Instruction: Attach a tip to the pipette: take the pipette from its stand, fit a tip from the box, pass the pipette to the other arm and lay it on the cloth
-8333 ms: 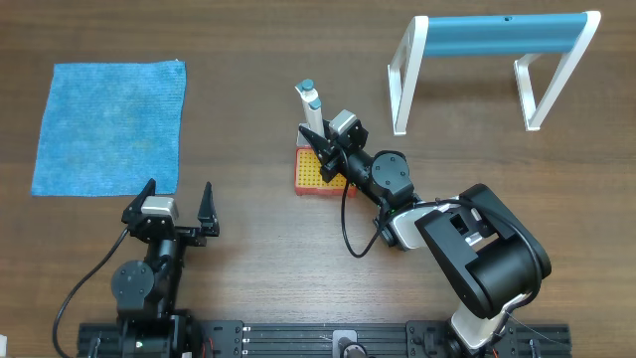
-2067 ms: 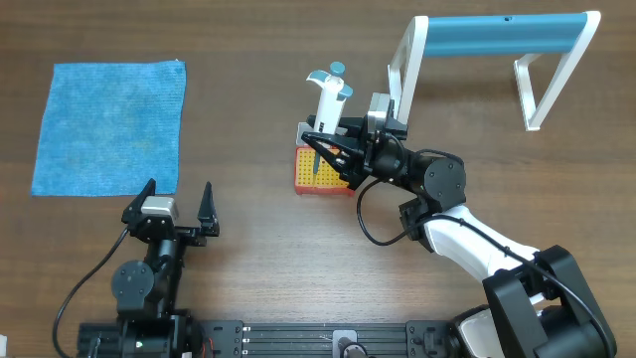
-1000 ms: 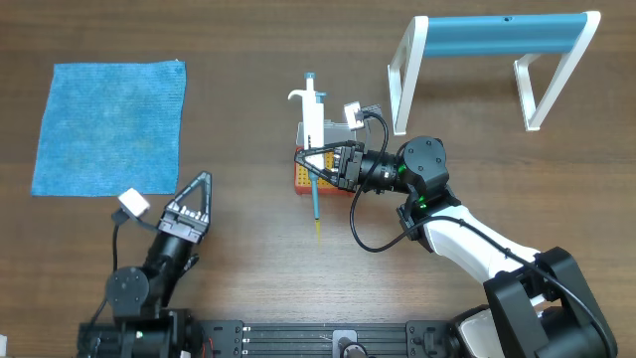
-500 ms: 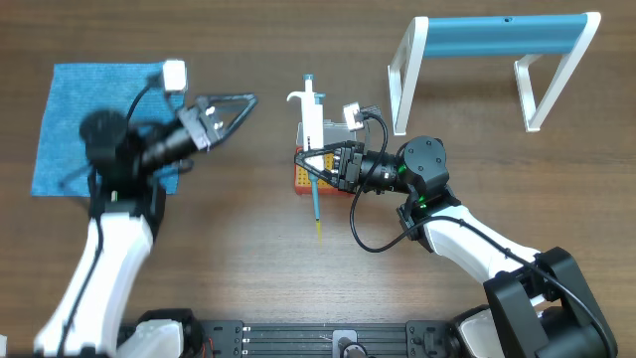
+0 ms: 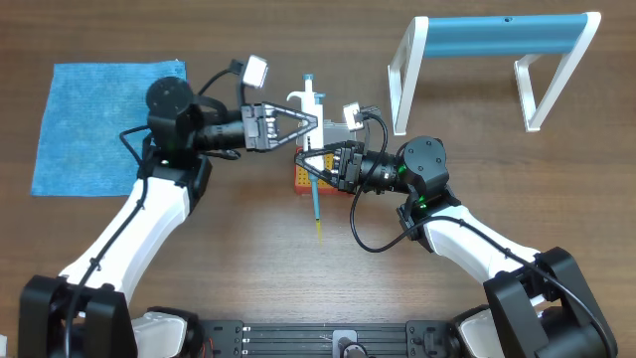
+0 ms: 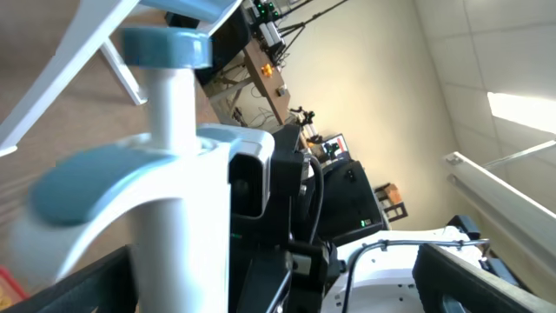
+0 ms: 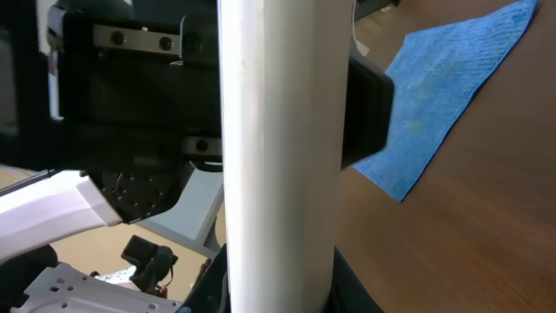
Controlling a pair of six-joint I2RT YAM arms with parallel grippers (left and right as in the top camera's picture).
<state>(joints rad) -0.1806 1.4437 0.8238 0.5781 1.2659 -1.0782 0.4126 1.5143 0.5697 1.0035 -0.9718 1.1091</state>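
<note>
The wooden table point(image 5: 248, 288) has the orange tip box point(image 5: 303, 175) near its middle. The white-and-blue stand point(image 5: 497, 35) is well to the right of the box, on its far side. The blue cloth point(image 5: 107, 127) lies flat, well to the box's left.

The right gripper point(image 5: 333, 164) comes in from the box's right and is clamped on the white body of the pipette point(image 5: 311, 102). In the top view the pipette crosses the box, with its blue plunger end past the far edge. The left gripper point(image 5: 303, 129) comes in from the box's left, and its fingers are spread wide on either side of the pipette's upper part. The yellow tip point(image 5: 318, 225) is fitted on the pipette's lower end and shows past the box's near edge.
</note>
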